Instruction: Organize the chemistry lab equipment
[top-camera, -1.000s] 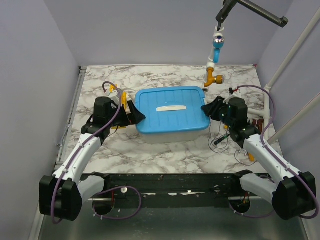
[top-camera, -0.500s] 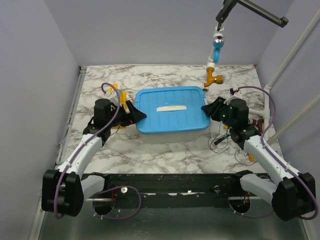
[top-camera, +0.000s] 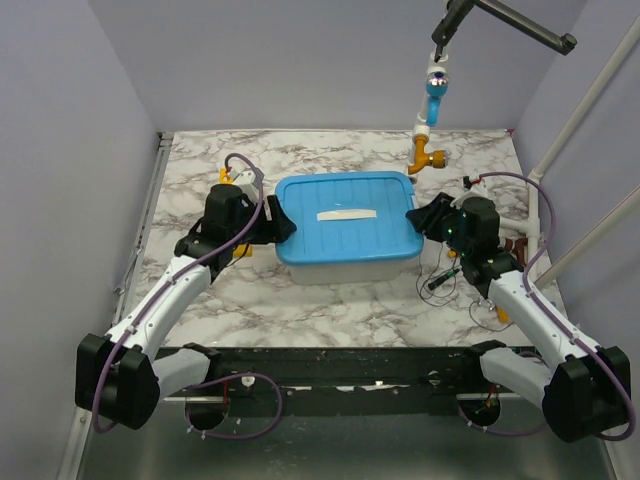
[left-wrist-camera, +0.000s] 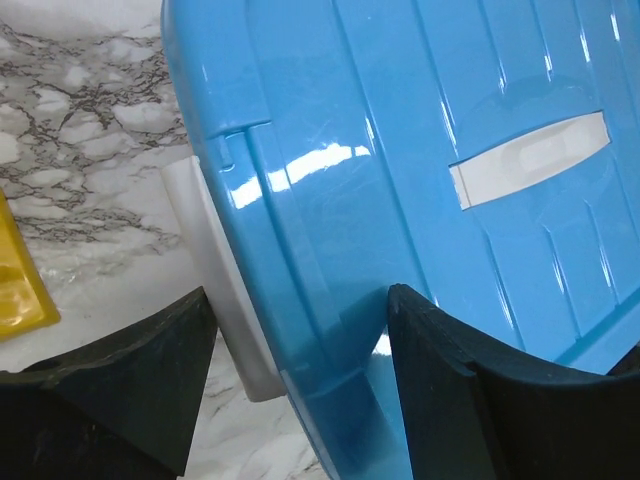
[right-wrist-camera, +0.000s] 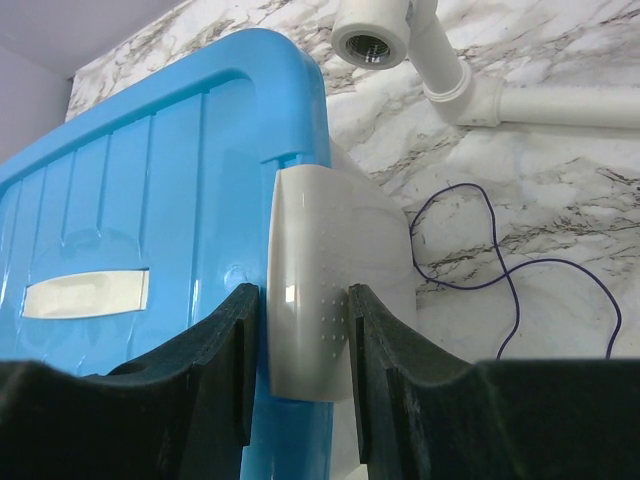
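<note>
The left gripper (left-wrist-camera: 297, 300), jaws spread, is straddling the blue lid (left-wrist-camera: 400, 150) at its left end; the right gripper (right-wrist-camera: 300, 300) is pinching the white latch (right-wrist-camera: 310, 230) opposite.

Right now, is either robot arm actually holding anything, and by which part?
The right jaws clamp the white latch on the right end of the blue-lidded bin. The left jaws straddle the lid's left edge, not yet closed on it.
</note>
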